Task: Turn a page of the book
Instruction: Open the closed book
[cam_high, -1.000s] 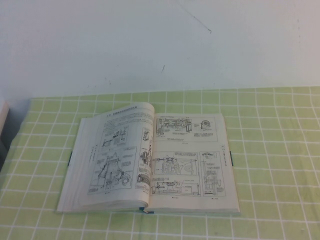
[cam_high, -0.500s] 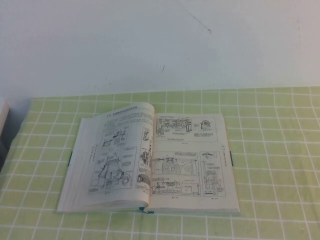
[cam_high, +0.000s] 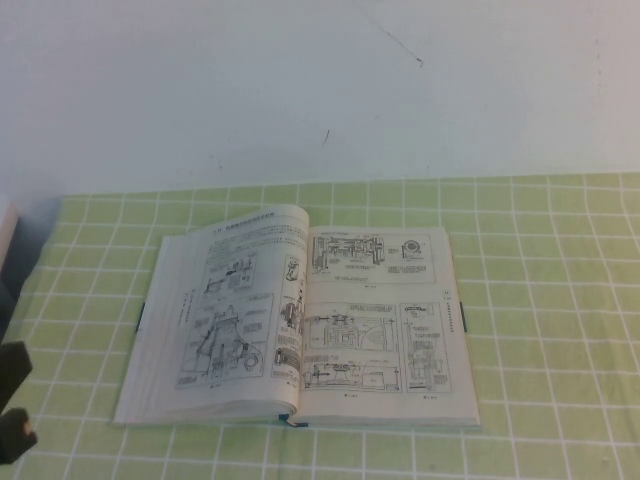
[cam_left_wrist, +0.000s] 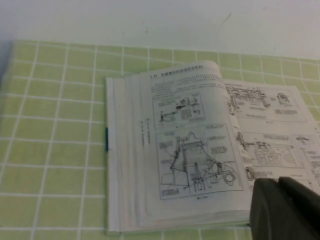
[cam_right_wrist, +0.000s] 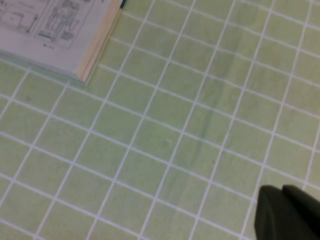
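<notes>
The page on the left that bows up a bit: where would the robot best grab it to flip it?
Probably its outer free edge, coming from the robot's left. The page of the book arches up near the spine, so that edge should lift easily, and the left tool is on that side. The right tool, shut, hangs over the cloth beside the book's corner.

soft, even light is washing over everything, leaving the white wall (cam_high: 320, 80) faintly bluish. the book (cam_high: 300, 320) is casting hardly any shadow on the green checked cloth (cam_high: 540, 300). fine print is blurring; no glare is showing.
</notes>
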